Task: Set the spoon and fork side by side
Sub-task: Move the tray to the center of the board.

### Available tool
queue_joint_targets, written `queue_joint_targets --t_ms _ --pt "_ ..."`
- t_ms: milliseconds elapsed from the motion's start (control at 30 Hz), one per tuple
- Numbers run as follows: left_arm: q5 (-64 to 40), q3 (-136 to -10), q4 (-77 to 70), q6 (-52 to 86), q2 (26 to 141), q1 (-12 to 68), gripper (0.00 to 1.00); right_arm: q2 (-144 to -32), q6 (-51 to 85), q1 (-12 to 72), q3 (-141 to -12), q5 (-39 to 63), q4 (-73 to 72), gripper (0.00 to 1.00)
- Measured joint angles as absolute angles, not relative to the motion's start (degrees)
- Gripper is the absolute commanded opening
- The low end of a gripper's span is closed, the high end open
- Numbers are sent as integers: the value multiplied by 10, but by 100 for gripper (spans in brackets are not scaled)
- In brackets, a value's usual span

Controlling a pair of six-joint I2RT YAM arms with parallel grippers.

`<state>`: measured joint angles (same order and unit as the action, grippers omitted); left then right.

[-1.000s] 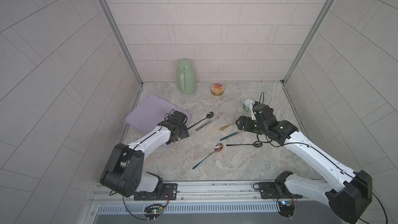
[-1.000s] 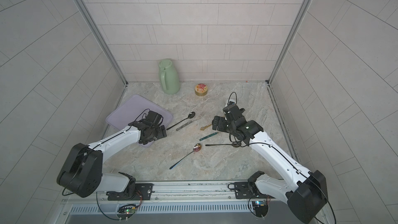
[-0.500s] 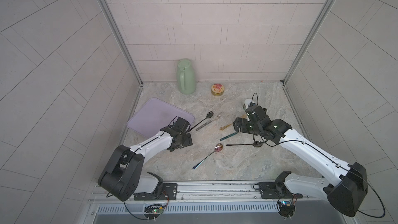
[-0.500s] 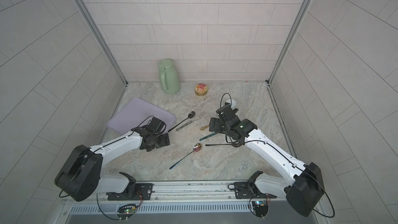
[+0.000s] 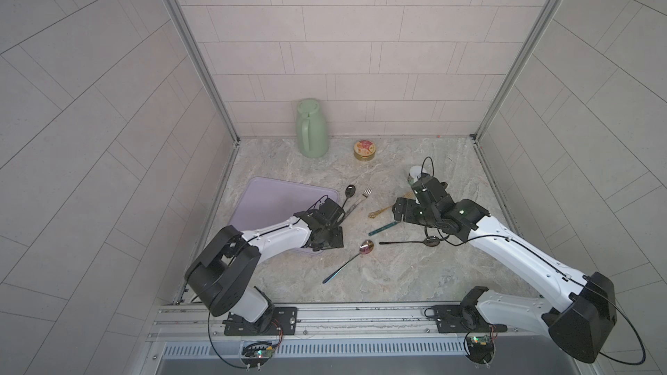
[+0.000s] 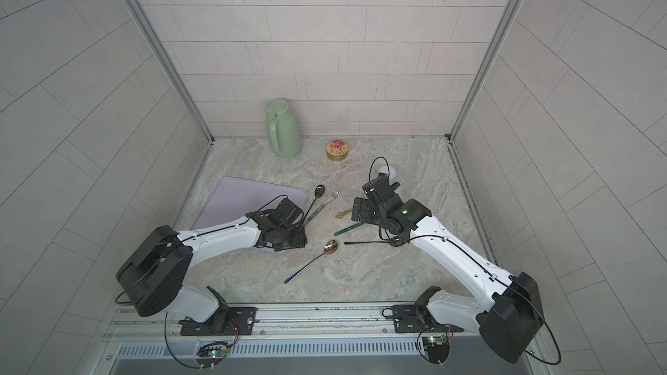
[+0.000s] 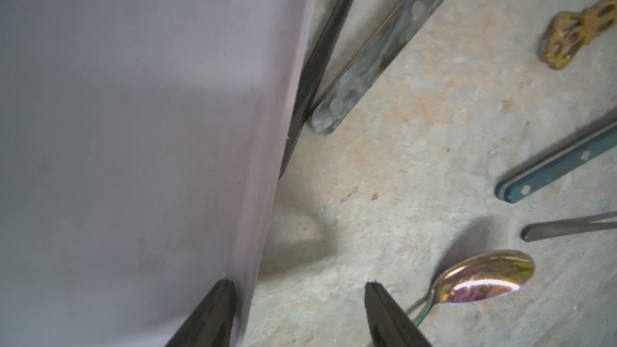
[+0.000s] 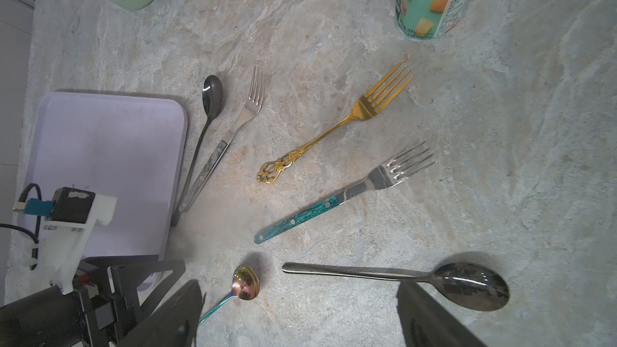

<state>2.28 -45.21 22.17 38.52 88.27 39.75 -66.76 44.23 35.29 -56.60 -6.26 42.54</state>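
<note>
Right gripper (image 8: 298,284) wide open, empty, raised above the black spoon (image 8: 360,272). Spoon's handle runs along the worktop's front edge, bowl toward the right edge. Teal-handled fork (image 8: 345,195) lies just behind it, diagonal. Left gripper (image 7: 297,284) part open, empty, at the purple tray (image 8: 100,148) edge. Right arm is nearer, so I'd rotate the spoon.

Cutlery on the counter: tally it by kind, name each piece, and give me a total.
Spoons: 3 (slim black spoon, iridescent spoon, broad black spoon)
Forks: 3 (grey-handled fork, gold fork, teal-handled fork)
Total: 6
</note>
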Motion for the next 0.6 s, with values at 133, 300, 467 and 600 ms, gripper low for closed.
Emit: queue_joint_targets --t_ms 133,300,467,600 --pt "11 -486 209 374 919 411 51 -664 442 339 -565 -68 431 93" --pt "6 -524 199 347 954 417 41 -627 439 298 -552 -69 439 93" --pt "2 -532 184 340 975 418 28 -610 425 240 -540 -55 453 93" --pt "-1 -547 175 338 994 430 19 -611 415 217 -532 -37 463 93"
